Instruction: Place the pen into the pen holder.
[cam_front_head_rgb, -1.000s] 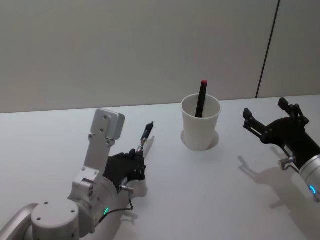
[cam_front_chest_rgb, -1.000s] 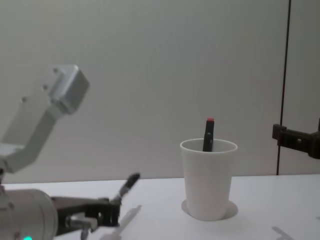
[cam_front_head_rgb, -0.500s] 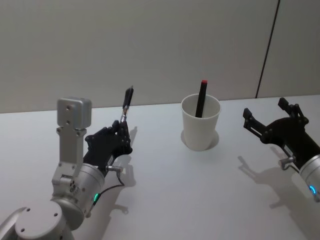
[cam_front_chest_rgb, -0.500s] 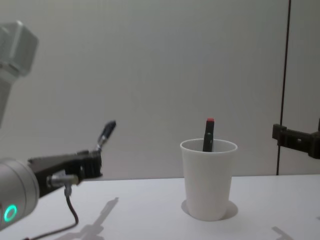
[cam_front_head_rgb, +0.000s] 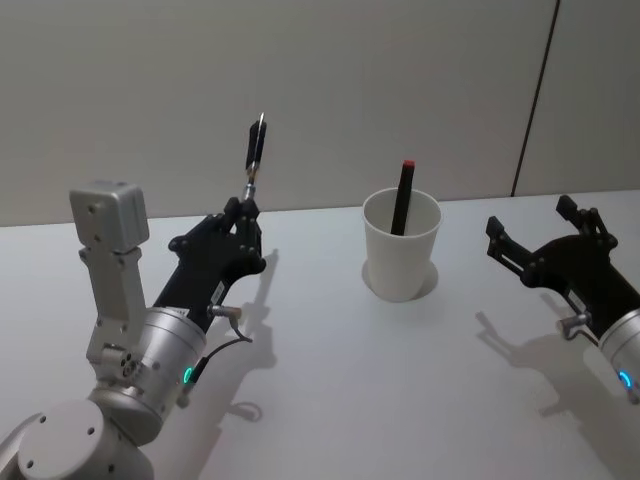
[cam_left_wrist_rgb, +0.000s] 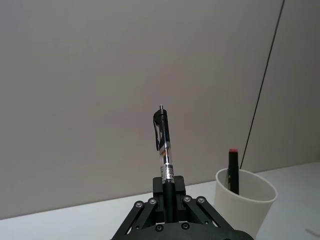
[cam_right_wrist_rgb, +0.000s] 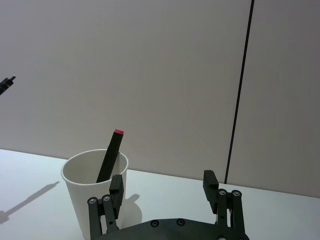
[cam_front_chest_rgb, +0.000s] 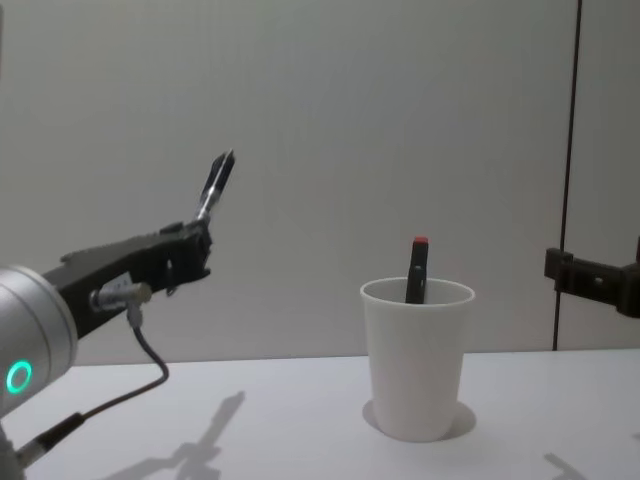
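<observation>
**White counter, bare grey wall: pen aloft at 10 o'clock, holder not braced**

Left jaws are clenched on the pen (cam_front_head_rgb: 256, 148), gripping its lower barrel only. Most of the pen sticks out past them, clip end up, tilted slightly off vertical. It is held high above the counter (cam_front_head_rgb: 330, 380) at about 10 o'clock in the head view.

The pen holder (cam_front_head_rgb: 400, 255) stands upright at 1 o'clock, well apart from the pen. A red-capped marker (cam_front_head_rgb: 403, 195) is already inside, leaning on the far rim and poking above it.

Right jaws are released and empty, hovering at 3 o'clock. They are near the holder but not touching it.

Risks as I read them:
- **Pivot in the grip:** the hold is short and there is a long free length, so the pen may swing during the reorient. The tip then arrives off-line.
- **Awkward wrist angle:** the pen points up and away from the cup mouth, so the wrist needs a big rotation. Come in too flat and the barrel hits the rolled rim.
- **Tipping or sliding:** it is a light paper cup with nothing bracing it. A rim strike or side push will likely tip or skate it.
- **Marker in the way:** it takes up part of the opening, so the pen could jam against it or lever it out.
- **Early release:** let go too high and the pen could bounce off the rim onto the counter.
</observation>
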